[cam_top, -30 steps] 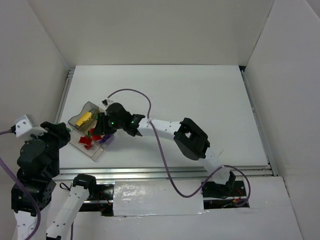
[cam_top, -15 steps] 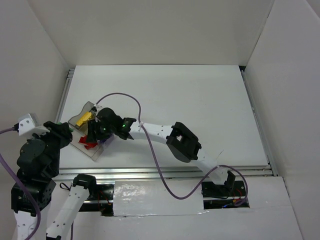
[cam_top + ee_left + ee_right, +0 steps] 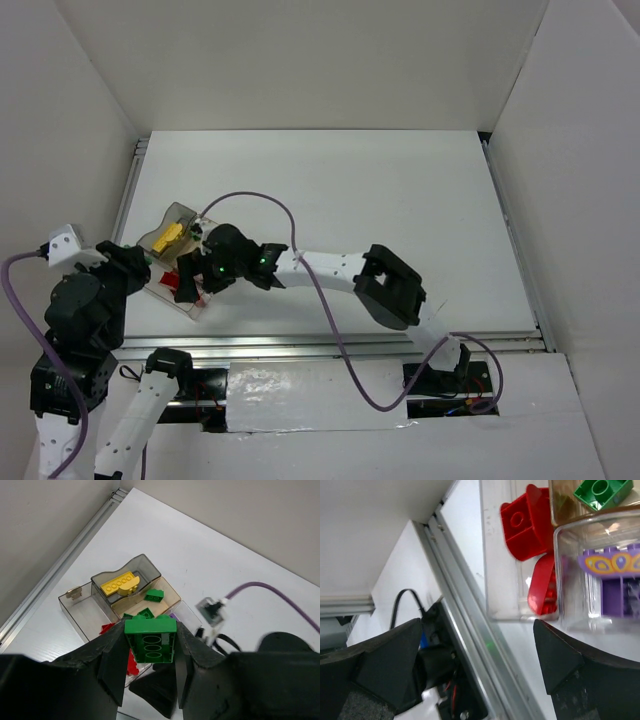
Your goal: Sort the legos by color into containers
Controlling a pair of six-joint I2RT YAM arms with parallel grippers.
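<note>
Green lego (image 3: 150, 639) sits clamped between left fingers (image 3: 112, 667), near tray (image 3: 80, 612).

I see the right gripper (image 3: 192, 284) crowding the tray (image 3: 178, 211) from its right, the left gripper (image 3: 134, 265) from its left; the table (image 3: 360, 185) beyond is open.

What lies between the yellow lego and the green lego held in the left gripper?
Loose green legos, in the tray compartment beside the yellow lego; the left wrist view shows it.
</note>
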